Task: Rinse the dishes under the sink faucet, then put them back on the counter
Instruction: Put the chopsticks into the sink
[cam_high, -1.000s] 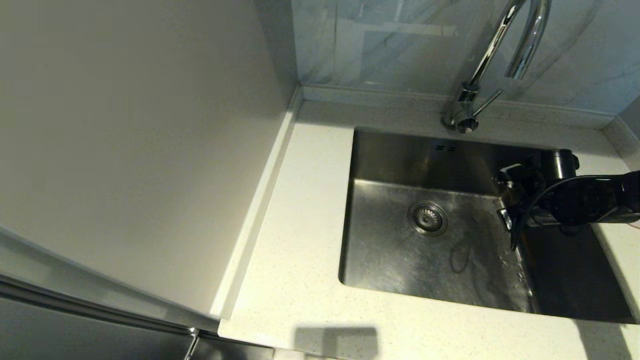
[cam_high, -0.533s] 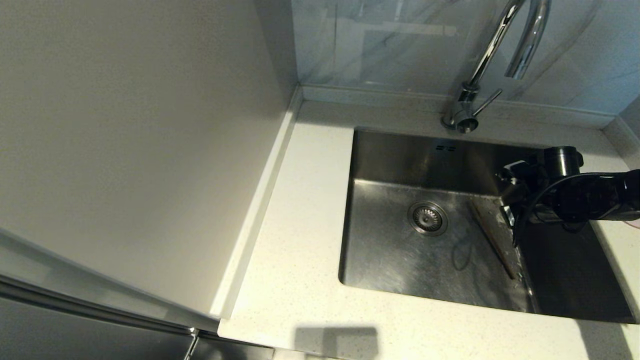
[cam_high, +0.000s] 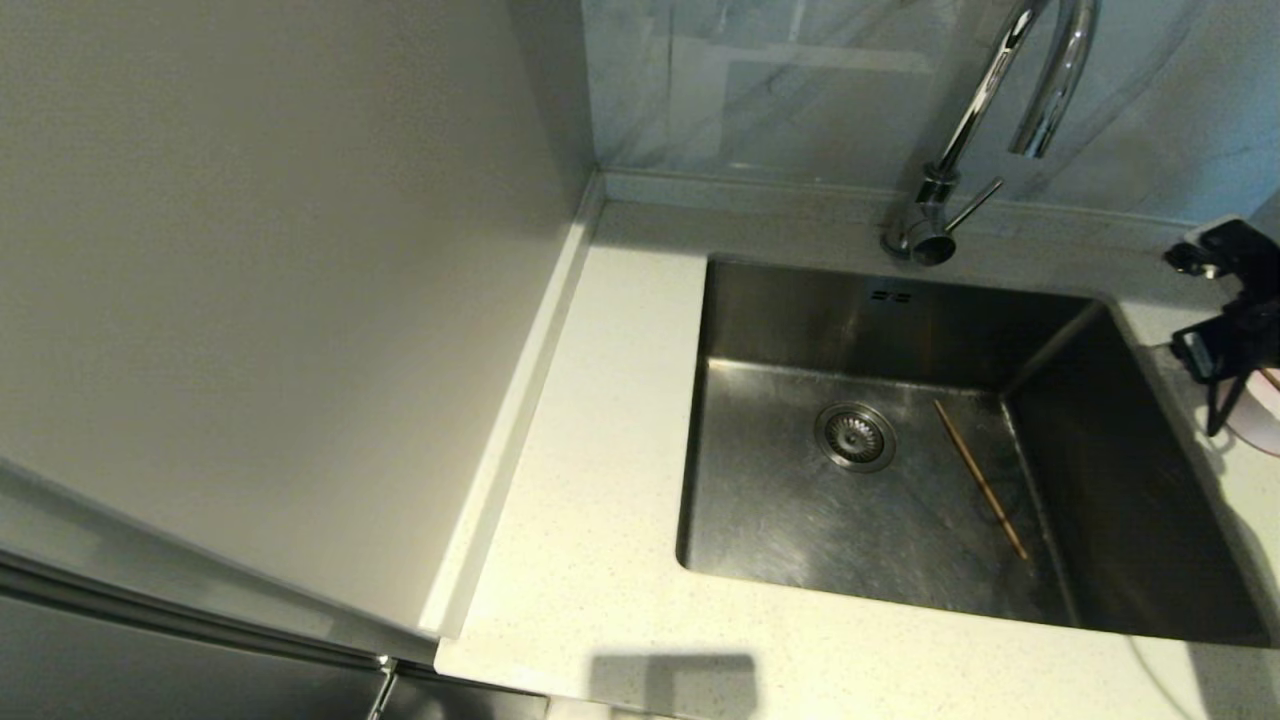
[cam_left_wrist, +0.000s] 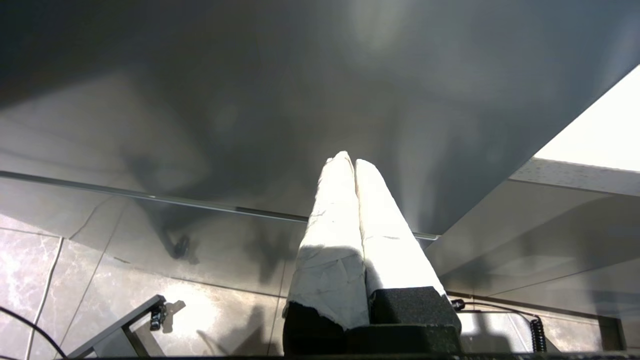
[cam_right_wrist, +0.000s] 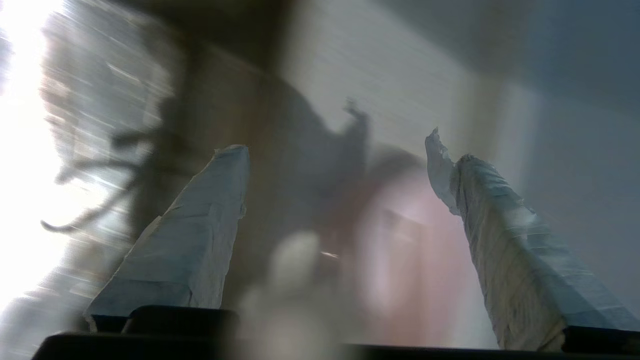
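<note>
While spread wide, right pincer (cam_right_wrist: 335, 145) over counter (cam_high: 600, 420) by sink (cam_high: 1120, 300) rim; left pincer (cam_left_wrist: 349, 161) closed

A plain grey-white side panel (cam_high: 270, 300) adjoins what seems a marbled backsplash (cam_high: 800, 90).

- A brushed steel sink (cam_high: 790, 330) and a shiny chrome faucet (cam_high: 985, 95) were seen.
- A wooden chopstick (cam_high: 980, 478) was noted (thin, matt).
- The counter (cam_high: 610, 420) was finely speckled.
</note>
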